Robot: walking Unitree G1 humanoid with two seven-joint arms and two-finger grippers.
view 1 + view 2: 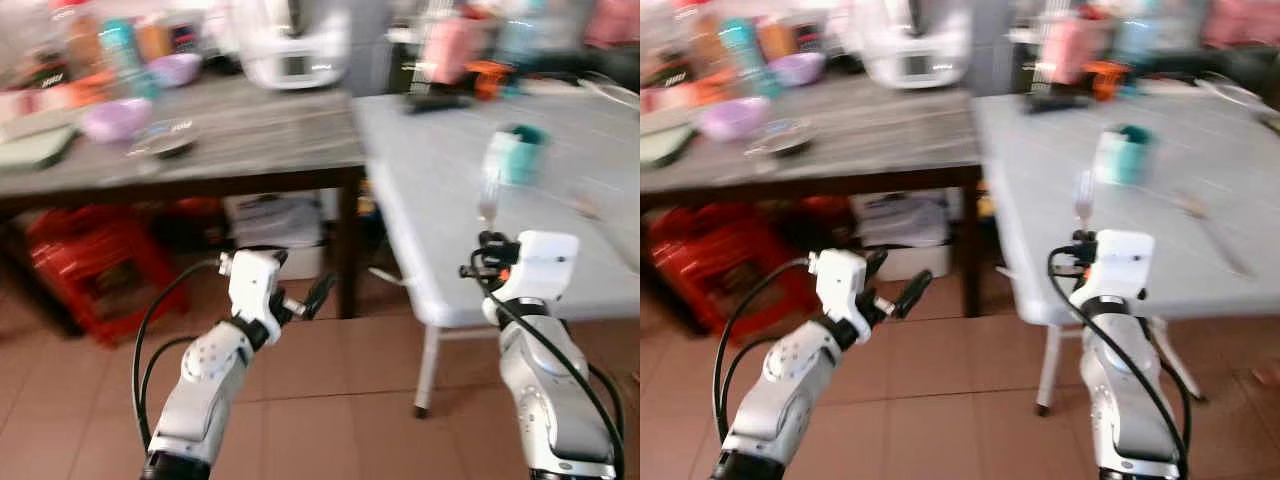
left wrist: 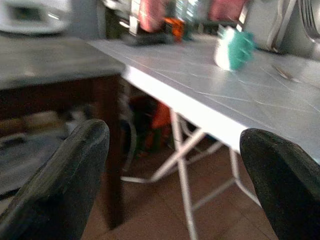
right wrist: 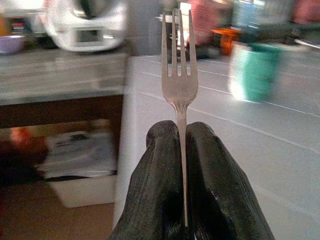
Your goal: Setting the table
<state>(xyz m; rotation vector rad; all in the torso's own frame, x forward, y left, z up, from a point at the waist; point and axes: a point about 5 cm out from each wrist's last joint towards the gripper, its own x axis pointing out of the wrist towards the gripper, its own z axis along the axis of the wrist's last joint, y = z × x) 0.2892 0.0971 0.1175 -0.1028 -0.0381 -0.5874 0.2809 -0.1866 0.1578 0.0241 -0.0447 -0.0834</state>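
My right gripper [image 3: 181,135] is shut on a silver fork [image 3: 178,80], which stands upright with its tines pointing up. In the eye views the fork [image 1: 488,196] rises from that gripper [image 1: 491,240] at the near edge of the white folding table [image 1: 450,190]. A teal and white cup [image 1: 516,153] stands on that table beyond the fork. A utensil [image 1: 1210,222] lies on the table to the right. My left gripper [image 1: 312,297] is open and empty, held at about table height in front of the dark table's leg. The views are blurred.
A grey-topped dark table [image 1: 250,135] at the left carries purple bowls [image 1: 118,119], bottles and a white appliance [image 1: 290,45]. Under it are a red plastic stool and a white box [image 1: 280,235]. Tiled floor [image 1: 340,400] lies in front.
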